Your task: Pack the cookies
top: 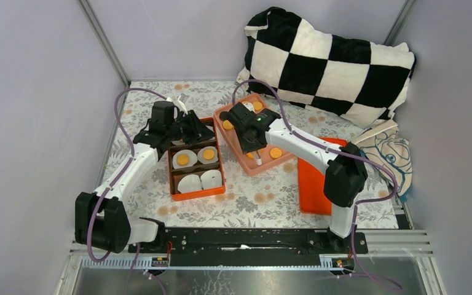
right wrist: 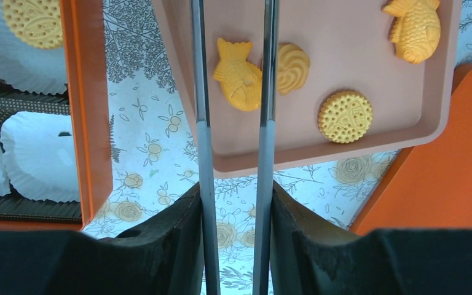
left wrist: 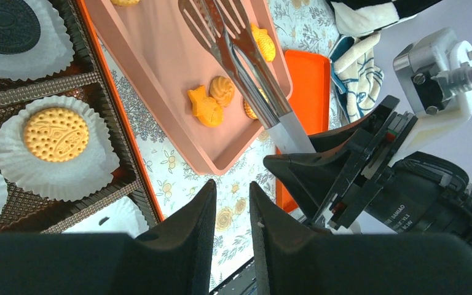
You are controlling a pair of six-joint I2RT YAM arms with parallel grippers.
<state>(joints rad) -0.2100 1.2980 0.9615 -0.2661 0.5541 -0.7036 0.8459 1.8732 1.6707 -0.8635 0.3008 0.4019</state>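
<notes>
The cookies lie partly on a pink tray [top: 246, 166]: a golden fish cookie [right wrist: 238, 83], a swirl cookie [right wrist: 292, 67], a round cookie [right wrist: 345, 117] and another fish [right wrist: 413, 24]. My right gripper [right wrist: 235, 190] is shut on metal tongs [right wrist: 200, 92], whose two arms stand apart on either side of the first fish cookie. The orange box [top: 196, 194] holds white paper cups; one has a golden round cookie [left wrist: 56, 134], one a black cookie [left wrist: 6, 26]. My left gripper [left wrist: 232, 187] hangs over the back of the orange box, slightly open and empty.
An orange lid [top: 312, 184] lies flat to the right of the tray. A black-and-white checkered pillow [top: 329, 61] fills the back right, with a printed cloth bag [top: 387, 150] beside it. Grey walls close in both sides.
</notes>
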